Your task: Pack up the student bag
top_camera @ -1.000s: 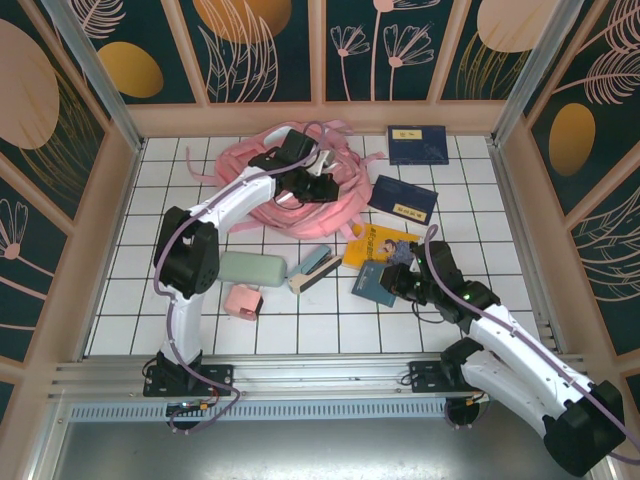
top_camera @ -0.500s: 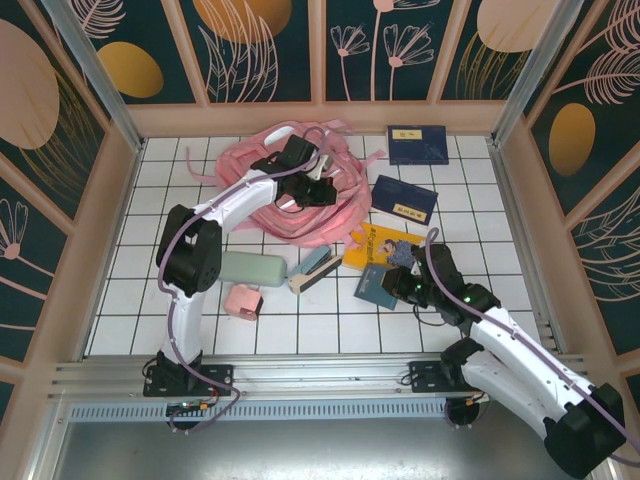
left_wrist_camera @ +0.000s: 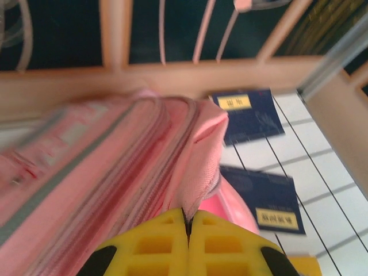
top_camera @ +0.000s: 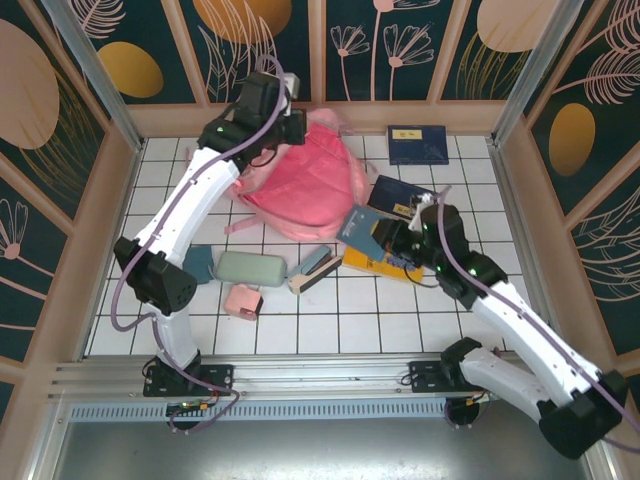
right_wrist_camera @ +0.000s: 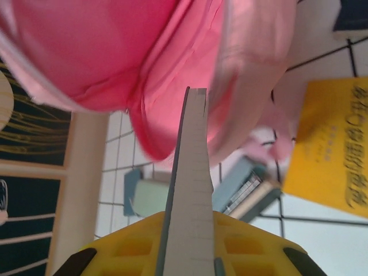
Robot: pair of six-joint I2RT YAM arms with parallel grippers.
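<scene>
Pink student bag blocking back centre, navy books crowding right, green case mid-left, bare tiles along near edge.

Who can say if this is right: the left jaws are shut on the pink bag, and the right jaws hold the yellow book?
Not quite: the right jaws hold a thin grey-edged book, not the yellow book, which lies on the table, as the right wrist view shows. The rest stands.

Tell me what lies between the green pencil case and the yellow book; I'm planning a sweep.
A teal-and-beige stapler, lying tilted on the tiles, in the top view.
</scene>
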